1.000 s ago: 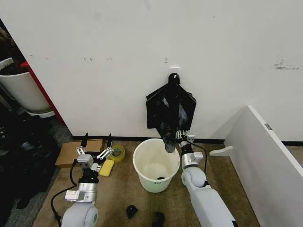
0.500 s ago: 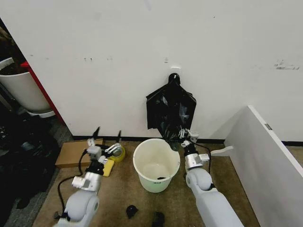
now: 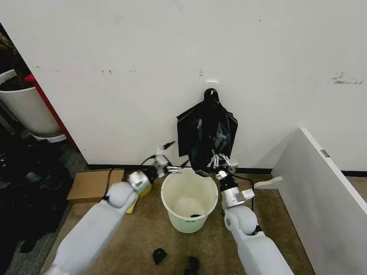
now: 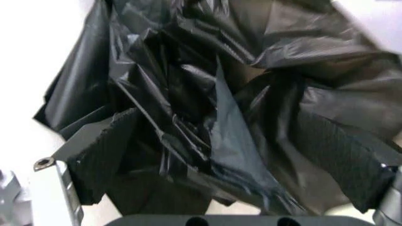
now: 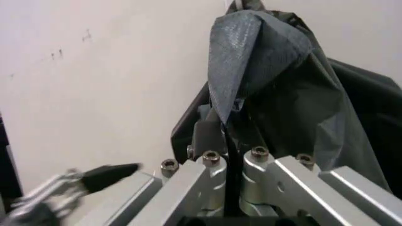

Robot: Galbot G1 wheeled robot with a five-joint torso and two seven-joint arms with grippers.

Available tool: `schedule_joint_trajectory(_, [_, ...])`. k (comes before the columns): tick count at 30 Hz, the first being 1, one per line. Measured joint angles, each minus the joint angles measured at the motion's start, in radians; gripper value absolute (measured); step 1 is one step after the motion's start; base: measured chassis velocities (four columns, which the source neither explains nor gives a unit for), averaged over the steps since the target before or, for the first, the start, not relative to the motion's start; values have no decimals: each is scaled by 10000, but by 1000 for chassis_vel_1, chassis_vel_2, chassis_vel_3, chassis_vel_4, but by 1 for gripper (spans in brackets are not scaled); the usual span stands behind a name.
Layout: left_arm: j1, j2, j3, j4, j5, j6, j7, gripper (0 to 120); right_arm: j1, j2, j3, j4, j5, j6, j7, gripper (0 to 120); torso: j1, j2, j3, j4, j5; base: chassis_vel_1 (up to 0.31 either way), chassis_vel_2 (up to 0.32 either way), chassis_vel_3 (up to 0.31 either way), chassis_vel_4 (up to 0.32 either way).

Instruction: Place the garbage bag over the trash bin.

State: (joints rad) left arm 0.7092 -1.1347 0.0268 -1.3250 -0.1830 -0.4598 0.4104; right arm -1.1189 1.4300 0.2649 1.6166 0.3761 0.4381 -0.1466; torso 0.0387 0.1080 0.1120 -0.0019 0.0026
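Observation:
The garbage bag (image 3: 207,133) hangs black and crinkled from a hook on the white wall, just behind the trash bin (image 3: 189,201), a cream-white bucket standing on the floor. My right gripper (image 3: 220,163) is shut on the bag's lower edge above the bin's far rim; the right wrist view shows a fold of the bag (image 5: 264,66) pinched in that gripper (image 5: 225,136). My left gripper (image 3: 171,157) is open at the bag's left side. In the left wrist view the bag (image 4: 220,103) lies between the spread fingers (image 4: 100,155).
A cardboard box (image 3: 90,184) and a yellow tape roll (image 3: 143,188) lie left of the bin. A bigger white tub (image 3: 26,109) stands far left. A white board (image 3: 327,200) leans at the right. Small dark objects (image 3: 159,255) lie on the floor in front.
My left arm has swung from above the cardboard box down and right to the bag's left side. The right gripper stays at the bag's lower edge, shifted slightly.

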Motion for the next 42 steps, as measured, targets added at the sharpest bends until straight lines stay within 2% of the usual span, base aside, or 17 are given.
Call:
schedule_joint_trajectory(9, [-395, -609, 309, 657, 449, 112, -409, 99, -171, 74, 23, 143, -179, 11, -52, 0, -2, 0, -2, 0, 0, 0, 0, 0, 0])
schedule_joint_trajectory(13, [-531, -814, 297, 959, 976, 170, -516, 84, -261, 80, 36, 284, -197, 12, -52, 0, -2, 0, -2, -1, 0, 0, 0, 0, 0])
schedule_joint_trajectory(15, [-550, -827, 296, 991, 1016, 196, -535, 81, -273, 78, 38, 307, -198, 11, -51, 0, -2, 1, -2, -1, 0, 0, 0, 0, 0])
schedule_joint_trajectory(17, [-575, -851, 291, 1064, 1055, 262, -571, 72, -296, 75, 41, 356, -201, 11, -48, 0, -2, 0, -2, 0, 0, 0, 0, 0, 0])
schedule_joint_trajectory(22, [-518, -897, 250, 1114, 935, 329, -617, 51, -351, 30, 42, 483, -198, -10, -34, 0, -2, 1, -2, -1, 0, 0, 0, 0, 0])
schedule_joint_trajectory(23, [-518, -897, 250, 1114, 935, 329, -617, 51, -351, 30, 42, 483, -198, -10, -34, 0, -2, 1, -2, -1, 0, 0, 0, 0, 0])
schedule_joint_trajectory(30, [-126, -995, 108, 907, 457, 447, -1279, 23, -385, -42, 71, 527, -164, -13, 9, 0, -2, 1, -2, -1, 0, 0, 0, 0, 0])
schedule_joint_trajectory(31, [-126, -995, 108, 907, 457, 447, -1279, 23, -385, -42, 71, 527, -164, -13, 9, 0, -2, 1, -2, -1, 0, 0, 0, 0, 0])
schedule_joint_trajectory(36, [368, -960, -154, 131, -565, 557, -2155, 1, -454, -93, 63, 586, -194, -38, 252, 0, -2, 0, -3, 0, 0, 0, 0, 0, 0])
schedule_joint_trajectory(38, [734, -958, -345, -411, -1252, 615, -2543, 0, -547, -117, 41, 651, -388, -141, 637, 0, -1, 1, -3, 0, 0, 0, 0, 0, 0])
schedule_joint_trajectory(39, [734, -958, -345, -411, -1252, 615, -2543, 0, -547, -117, 41, 651, -388, -141, 637, 0, -1, 1, -3, 0, 0, 0, 0, 0, 0])
schedule_joint_trajectory(42, [1548, -1049, -912, -1412, -2147, 717, -2911, 0, -900, -222, -8, 835, -812, -404, 1363, 0, -2, 1, -3, 0, 1, 0, 0, 0, 0])
